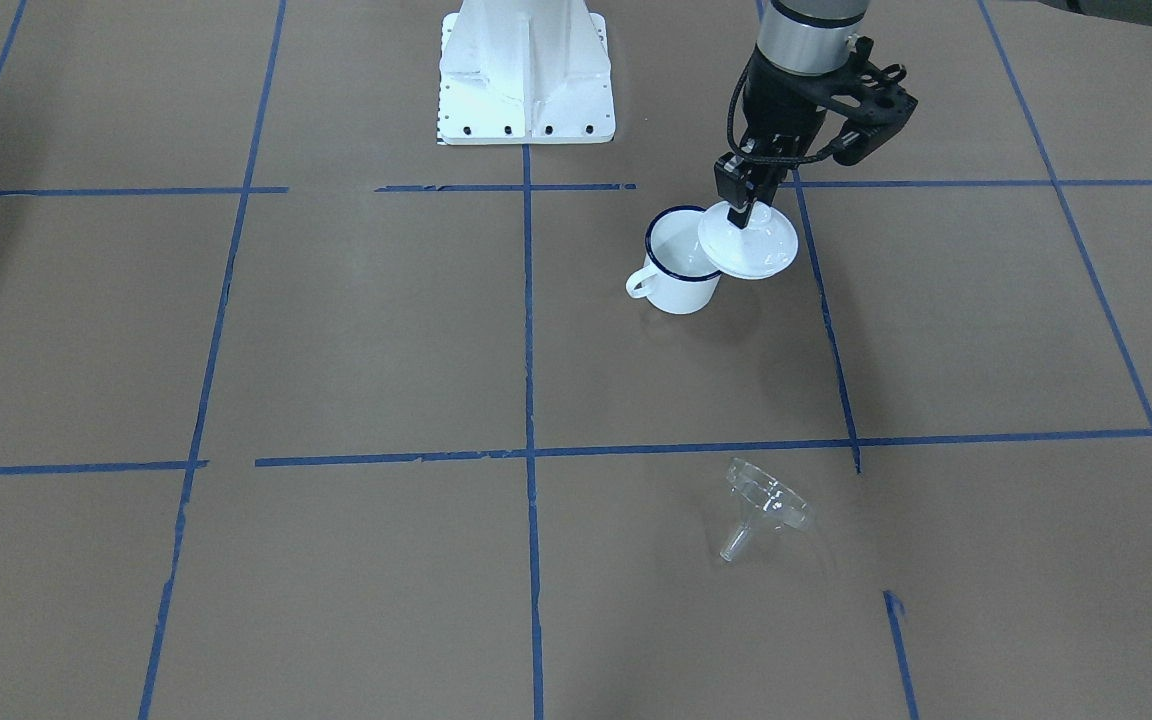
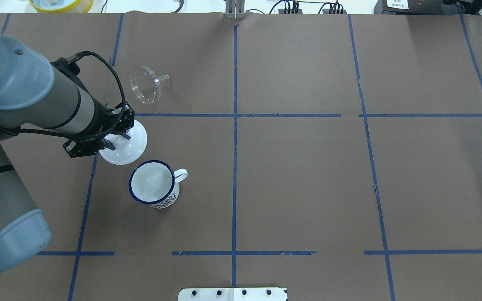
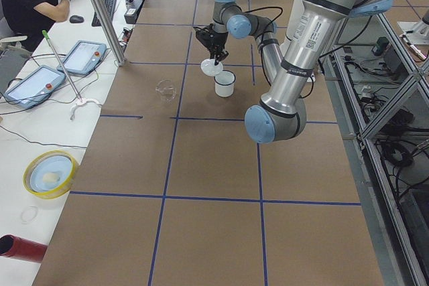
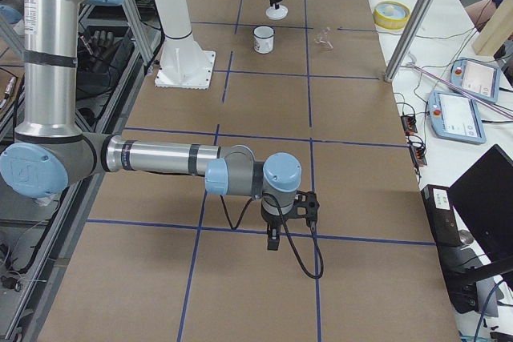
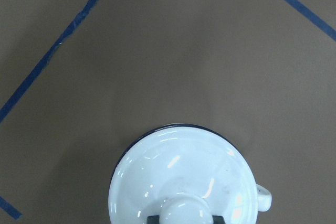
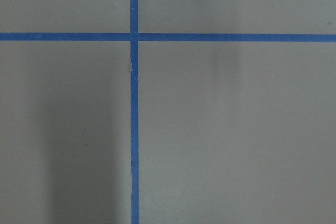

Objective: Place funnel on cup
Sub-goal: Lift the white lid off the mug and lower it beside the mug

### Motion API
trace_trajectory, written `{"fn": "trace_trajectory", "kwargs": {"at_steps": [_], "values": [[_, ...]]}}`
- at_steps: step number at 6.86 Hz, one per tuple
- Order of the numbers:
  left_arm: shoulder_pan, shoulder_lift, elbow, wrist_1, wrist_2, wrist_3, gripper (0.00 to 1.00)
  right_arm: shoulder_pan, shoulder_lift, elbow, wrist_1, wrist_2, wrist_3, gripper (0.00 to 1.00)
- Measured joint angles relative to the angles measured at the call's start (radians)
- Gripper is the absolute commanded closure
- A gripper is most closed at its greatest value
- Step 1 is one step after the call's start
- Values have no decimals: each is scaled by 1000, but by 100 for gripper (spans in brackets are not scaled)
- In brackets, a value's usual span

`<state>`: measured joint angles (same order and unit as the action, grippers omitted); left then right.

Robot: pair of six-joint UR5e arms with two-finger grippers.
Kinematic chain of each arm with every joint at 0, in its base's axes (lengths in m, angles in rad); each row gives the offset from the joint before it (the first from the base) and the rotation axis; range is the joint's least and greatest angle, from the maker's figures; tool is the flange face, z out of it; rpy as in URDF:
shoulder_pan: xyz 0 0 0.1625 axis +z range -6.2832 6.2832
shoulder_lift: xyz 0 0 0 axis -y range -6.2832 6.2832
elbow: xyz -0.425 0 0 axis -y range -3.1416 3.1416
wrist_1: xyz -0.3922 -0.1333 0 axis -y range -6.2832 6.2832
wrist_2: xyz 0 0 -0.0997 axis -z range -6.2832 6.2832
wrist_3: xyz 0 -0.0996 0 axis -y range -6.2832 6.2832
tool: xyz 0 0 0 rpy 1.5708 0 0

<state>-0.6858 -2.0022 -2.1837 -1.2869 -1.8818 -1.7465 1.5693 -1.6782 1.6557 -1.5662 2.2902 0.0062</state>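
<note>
White lid [image 2: 127, 144] is hanging pinched by its knob in left tool [image 1: 741, 211] beside cup [image 2: 153, 184]. Uncovering looks underway; next is likely parking lid on desk [image 2: 299, 175], then fetching funnel [image 2: 144, 85] at upper left of overhead view.

Left arm reaches out over the table, wrist turned straight down. I see the left gripper [image 1: 742, 210] vertical, fingers clamped on the knob of the white lid [image 1: 758, 250]. Right arm stretched out low, right gripper [image 4: 272, 239] pointing down; I cannot read its finger state.
</note>
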Motion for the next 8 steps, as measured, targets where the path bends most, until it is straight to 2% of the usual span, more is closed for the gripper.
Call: {"fn": "trace_trajectory", "kwargs": {"at_steps": [2, 4, 6, 8], "values": [[-6, 148, -2, -109, 0, 51, 100, 0, 0, 0, 0, 0, 0, 0], [7, 268, 50, -289, -9, 51, 100, 0, 0, 0, 0, 0, 0, 0], [37, 301, 118, -386, -40, 36, 100, 0, 0, -1, 0, 0, 0, 0], [103, 309, 137, -404, -66, -14, 100, 0, 0, -1, 0, 0, 0, 0]]}}
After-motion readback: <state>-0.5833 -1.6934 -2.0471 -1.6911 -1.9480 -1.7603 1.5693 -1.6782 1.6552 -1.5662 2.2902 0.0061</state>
